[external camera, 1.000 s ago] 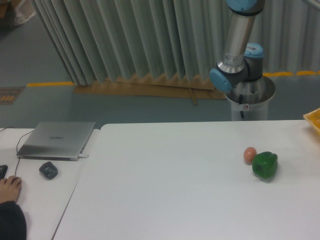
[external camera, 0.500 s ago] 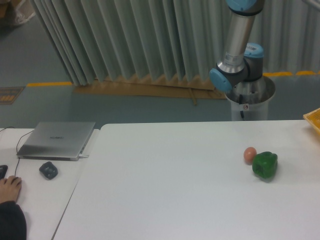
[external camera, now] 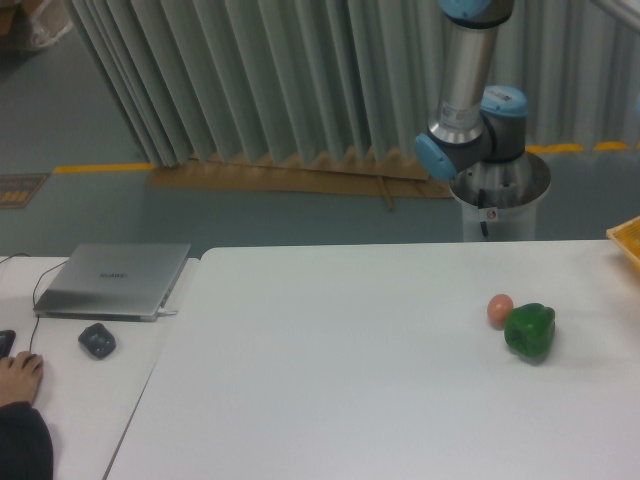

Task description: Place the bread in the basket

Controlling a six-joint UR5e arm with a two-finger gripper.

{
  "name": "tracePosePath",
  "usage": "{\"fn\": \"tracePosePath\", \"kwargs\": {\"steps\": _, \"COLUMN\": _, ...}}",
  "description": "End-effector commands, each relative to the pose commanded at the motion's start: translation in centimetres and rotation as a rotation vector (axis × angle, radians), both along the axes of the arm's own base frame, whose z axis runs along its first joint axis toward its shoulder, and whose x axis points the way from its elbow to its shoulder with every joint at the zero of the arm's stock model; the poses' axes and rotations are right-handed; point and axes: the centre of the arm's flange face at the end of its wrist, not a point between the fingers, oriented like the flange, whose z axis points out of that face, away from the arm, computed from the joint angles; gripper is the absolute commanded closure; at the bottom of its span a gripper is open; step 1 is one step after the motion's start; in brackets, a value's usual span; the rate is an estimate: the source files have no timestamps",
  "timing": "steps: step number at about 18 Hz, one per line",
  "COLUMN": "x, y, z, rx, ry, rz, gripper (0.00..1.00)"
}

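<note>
Nearest, a person's hand [external camera: 18,376] rests by a mouse [external camera: 97,341] and laptop [external camera: 113,281]. On the table [external camera: 330,380], a pepper [external camera: 529,331] touches a small reddish ball [external camera: 500,309]. No bread shows. Only the basket [external camera: 628,240] corner shows at the right edge, contents hidden. The arm [external camera: 468,95] rises out of view; its fingers are unseen, so neither their state nor the bread's direction from them can be told.

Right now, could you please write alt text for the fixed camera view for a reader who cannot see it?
A green pepper and a small reddish-tan ball touch on a white table; a yellow basket corner shows at right. The robot arm rises behind, its hand and the bread out of view. A laptop sits left.
</note>
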Motion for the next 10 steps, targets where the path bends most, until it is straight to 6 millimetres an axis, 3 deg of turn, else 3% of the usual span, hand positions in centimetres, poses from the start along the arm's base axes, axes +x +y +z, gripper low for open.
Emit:
{"fn": "tracePosePath", "kwargs": {"steps": 3, "x": 2.2, "y": 2.5, "z": -0.8, "rx": -0.019, "ry": -0.007, "rz": 0.012, "gripper": 0.0}}
{"fn": "tracePosePath", "kwargs": {"steps": 6, "x": 3.2, "y": 3.0, "z": -1.5, "rx": -0.026, "ry": -0.018, "rz": 0.021, "gripper": 0.0}}
{"fn": "tracePosePath", "kwargs": {"steps": 10, "x": 2.9, "y": 2.8, "z": -1.1, "rx": -0.024, "ry": -0.012, "rz": 0.018, "gripper": 0.0}}
